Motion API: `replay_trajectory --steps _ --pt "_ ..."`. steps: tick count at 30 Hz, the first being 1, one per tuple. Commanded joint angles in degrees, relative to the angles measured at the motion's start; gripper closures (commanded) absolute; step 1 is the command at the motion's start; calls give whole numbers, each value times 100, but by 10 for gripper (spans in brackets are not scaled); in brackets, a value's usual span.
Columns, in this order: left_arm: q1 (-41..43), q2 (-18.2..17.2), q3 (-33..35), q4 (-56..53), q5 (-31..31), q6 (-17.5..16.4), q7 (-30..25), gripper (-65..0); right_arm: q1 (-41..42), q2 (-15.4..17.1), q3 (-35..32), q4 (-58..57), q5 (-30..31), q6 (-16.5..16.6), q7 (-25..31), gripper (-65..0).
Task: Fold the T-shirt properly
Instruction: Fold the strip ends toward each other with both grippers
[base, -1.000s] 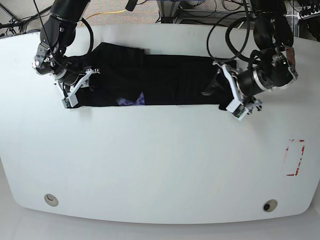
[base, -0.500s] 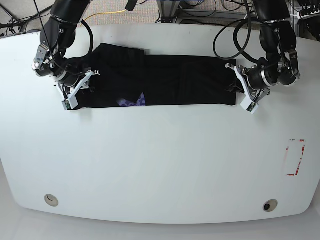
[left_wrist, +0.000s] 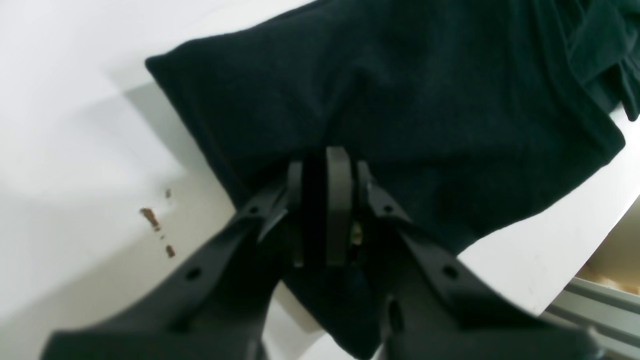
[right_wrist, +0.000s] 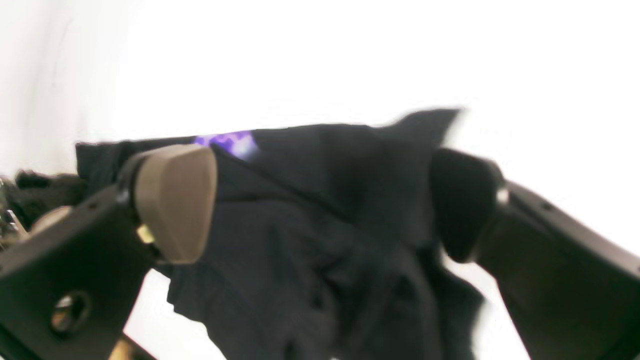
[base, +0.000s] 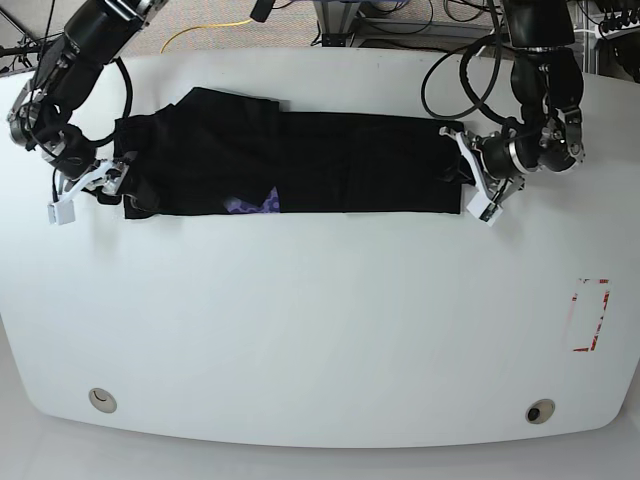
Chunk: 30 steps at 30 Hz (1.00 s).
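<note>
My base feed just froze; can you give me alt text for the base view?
A black cloth T-shirt lies folded into a long band across the far side of the white table, a purple print patch showing at its near edge. One arm sits at each end.

White table (base: 320, 330) fills most of the base view, rounded corners. Two round metal fittings near its front edge: one front-left (base: 101, 399), one front-right (base: 540, 411). Red, partly worn rectangular marking (base: 589, 315) on the tabletop at the right side. Yellow cable (base: 205, 31) on the grey floor behind the table, black cables (base: 400, 20) and equipment further along the back. Small reddish-brown specks (left_wrist: 150, 218) show on the tabletop in the left wrist view.
</note>
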<state>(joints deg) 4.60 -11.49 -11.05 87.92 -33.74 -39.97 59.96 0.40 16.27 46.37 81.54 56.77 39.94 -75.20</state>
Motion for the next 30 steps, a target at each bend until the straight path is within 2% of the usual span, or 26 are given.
replay_trajectory --steps 1,3,7,11,18,24,27,30 --pt "10 -43 10 12 213 -3 179 -47 52 364 299 -545 120 6 69 -645" --pt "10 -43 19 12 266 -3 179 -47 131 531 440 -1037 120 6 122 -634" --pt "10 -43 37 39 275 -3 179 -47 69 760 440 -1231 120 6 228 -633" --pt "-7 -43 37 39 275 -3 179 -47 -36 733 422 -1231 112 6 228 -633" --pt "-16 -43 37 74 257 -3 179 -47 -273 382 -149 -1222 112 6 447 -614" --pt "-7 -43 37 56 275 -3 179 -47 -423 162 -509 -1178 129 6 535 -531" --pt "1 -43 46 30 275 -3 179 -47 -449 91 -703 -809 112 6 535 -460" --pt "-16 -16 46 12 284 -3 179 -49 -458 -23 -800 -431 112 6 535 -341"
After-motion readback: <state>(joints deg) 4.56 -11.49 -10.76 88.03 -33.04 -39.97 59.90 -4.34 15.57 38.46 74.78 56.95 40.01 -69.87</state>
